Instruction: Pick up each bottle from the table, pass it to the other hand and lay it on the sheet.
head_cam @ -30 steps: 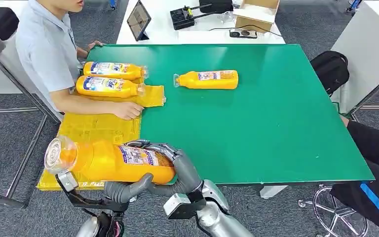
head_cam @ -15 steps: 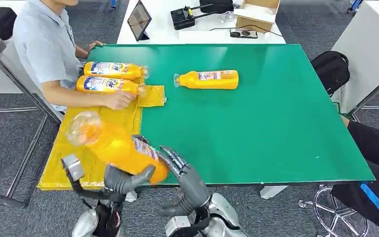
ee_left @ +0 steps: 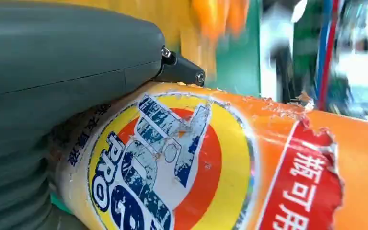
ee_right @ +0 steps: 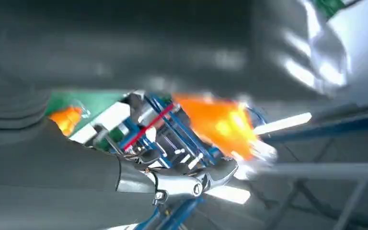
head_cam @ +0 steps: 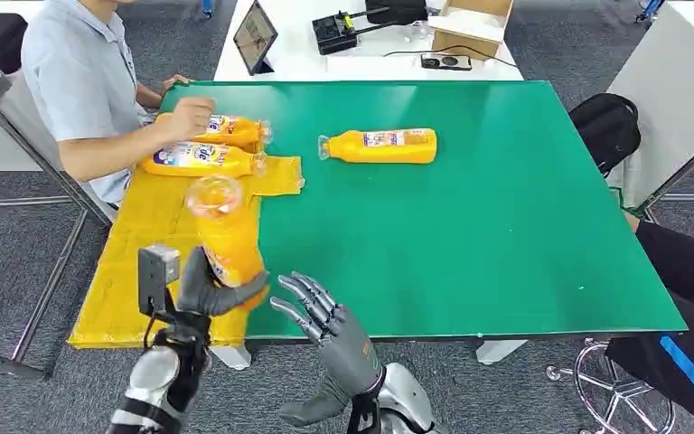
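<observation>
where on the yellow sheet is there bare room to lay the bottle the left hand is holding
The left hand holds the bottle above the yellow sheet. The near and middle sheet, between the sheet's front edge and the two laid bottles, lies bare. The far end is crowded: both bottles and a person's hand sit there. The right hand hovers open beside the sheet's near corner.

A: Even, bright overhead light is filling the head view; the green table (head_cam: pixel 470 226) is showing only soft shadows and staying sharp.

B: The right wrist view is smearing heavily with motion blur. In the left wrist view the bottle (ee_left: pixel 211 163) label is reading crisply while the background is blurring.
</observation>
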{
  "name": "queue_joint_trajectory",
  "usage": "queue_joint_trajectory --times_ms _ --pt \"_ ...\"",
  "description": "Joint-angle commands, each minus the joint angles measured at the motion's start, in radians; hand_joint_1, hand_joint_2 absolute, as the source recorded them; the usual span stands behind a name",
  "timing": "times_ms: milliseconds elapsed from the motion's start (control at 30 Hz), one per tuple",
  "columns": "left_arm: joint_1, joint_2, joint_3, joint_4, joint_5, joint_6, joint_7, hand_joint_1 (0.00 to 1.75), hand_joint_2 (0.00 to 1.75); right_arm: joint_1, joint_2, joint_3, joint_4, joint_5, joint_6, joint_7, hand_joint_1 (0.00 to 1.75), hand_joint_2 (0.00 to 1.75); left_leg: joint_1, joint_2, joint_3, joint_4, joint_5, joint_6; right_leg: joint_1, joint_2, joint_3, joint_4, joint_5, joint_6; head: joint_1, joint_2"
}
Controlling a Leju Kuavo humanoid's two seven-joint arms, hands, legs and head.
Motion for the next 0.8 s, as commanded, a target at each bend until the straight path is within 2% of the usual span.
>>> queue_joint_trajectory --times_ms 33,100,167,300,333,433,500,600,800 --pt "-0.179 0.068 0.017 0.24 -0.23 0.082 0.027 1.75 1.75 -0.059 -0.056 0.069 -0.049 -0.033 -0.002 -0.034 0.0 0.0 0.0 -0.001 0.002 -0.001 0.0 0.001 0.0 -0.002 0.003 -0.001 0.0 -0.002 0.0 0.0" --pt "-0.269 0.085 -0.015 0.347 -0.433 0.096 0.08 1.75 1.75 -0.083 -0.065 0.079 -0.059 -0.06 0.032 -0.034 0.0 0.0 0.0 -0.001 0.003 -0.001 0.0 0.001 0.0 -0.002 0.004 0.0 -0.001 -0.002 0.0 0.0" --pt "-0.38 0.07 -0.009 0.51 -0.504 0.052 0.095 1.75 1.75 -0.094 -0.059 0.078 -0.055 -0.063 0.064 -0.034 0.0 0.0 0.0 -0.003 0.0 0.0 0.001 0.0 0.0 -0.004 0.002 0.0 0.0 -0.001 0.0 0.0" --pt "-0.399 0.065 -0.005 0.538 -0.51 0.052 0.089 1.75 1.75 -0.095 -0.057 0.079 -0.052 -0.063 0.063 -0.034 0.0 0.0 0.0 -0.003 0.003 0.0 0.001 0.001 0.0 -0.004 0.004 0.0 -0.001 -0.003 0.0 0.0" --pt "-0.427 0.056 -0.008 0.587 -0.533 0.057 0.089 1.75 1.75 -0.098 -0.059 0.091 -0.052 -0.069 0.066 -0.034 0.0 1.75 0.0 -0.002 0.003 0.0 0.001 0.001 0.0 -0.003 0.004 0.0 0.0 -0.002 0.0 0.0" --pt "-0.538 0.033 -0.044 0.731 -0.635 0.081 0.107 1.75 1.75 -0.113 -0.061 0.111 -0.037 -0.1 0.08 -0.034 0.0 1.75 0.0 -0.003 0.002 0.0 0.001 0.001 0.0 -0.004 0.003 0.0 0.0 -0.001 0.0 0.0" --pt "-0.647 0.028 -0.154 0.851 -0.821 0.129 0.173 1.75 1.75 -0.121 -0.063 0.12 -0.03 -0.117 0.099 -0.034 0.0 1.75 0.0 -0.006 0.001 0.001 0.001 0.001 0.001 -0.007 0.003 0.001 -0.001 -0.002 0.0 0.0" --pt "-0.744 0.011 -0.248 0.973 -0.966 0.05 0.235 1.75 1.75 -0.124 -0.063 0.122 -0.026 -0.128 0.123 -0.034 0.0 1.75 0.001 -0.007 0.0 0.002 0.001 0.002 0.001 -0.008 0.003 0.001 -0.001 -0.002 0.0 0.0" --pt "-0.776 -0.01 -0.322 1.058 -1.071 -0.102 0.28 1.75 1.75 -0.13 -0.062 0.126 -0.005 -0.16 0.148 -0.034 0.0 1.75 0.0 -0.002 0.003 0.0 0.0 0.002 0.0 -0.003 0.005 0.0 0.0 -0.001 0.0 0.0"
